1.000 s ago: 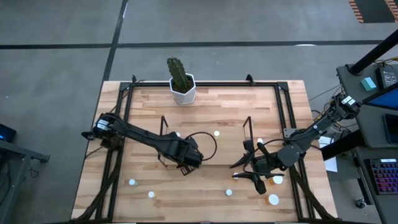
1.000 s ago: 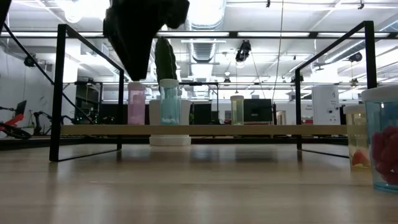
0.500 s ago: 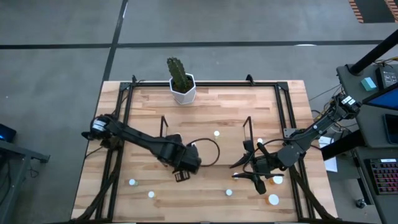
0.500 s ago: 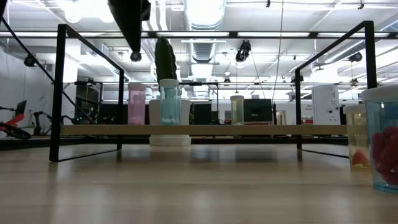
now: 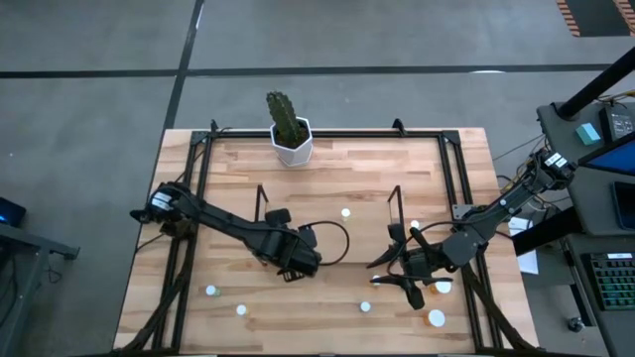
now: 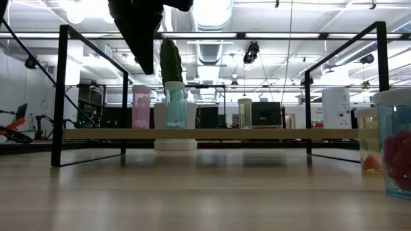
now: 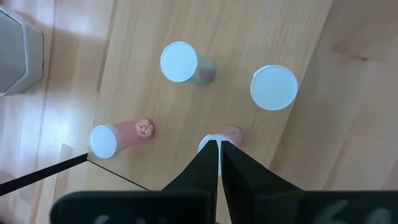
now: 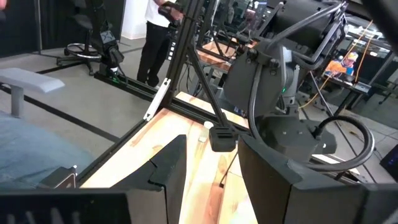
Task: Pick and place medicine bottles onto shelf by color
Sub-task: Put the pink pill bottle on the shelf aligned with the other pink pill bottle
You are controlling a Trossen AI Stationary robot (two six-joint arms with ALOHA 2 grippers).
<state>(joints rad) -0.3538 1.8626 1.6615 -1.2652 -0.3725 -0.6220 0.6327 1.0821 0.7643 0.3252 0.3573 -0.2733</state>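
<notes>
My left gripper is shut and hangs above the shelf, clear of the bottles in the low view. On the shelf stand a pinkish bottle, a bluish one and a yellowish one. Straight below the shut fingers a white cap shows, mostly hidden; three more capped bottles stand around it. My right gripper waits open over the table's near right part, nothing between its fingers. Loose bottles stand on the table.
A white hexagonal cactus pot stands at the far edge. The black frame edges the table. A cable loop lies by the left gripper. Two larger bottles stand close in the low view. A person stands beyond the table.
My left gripper has risen from just above the pinkish bottle on the shelf, drawn a little toward the table's near edge, and shut. The pinkish bottle stays upright on the shelf.
</notes>
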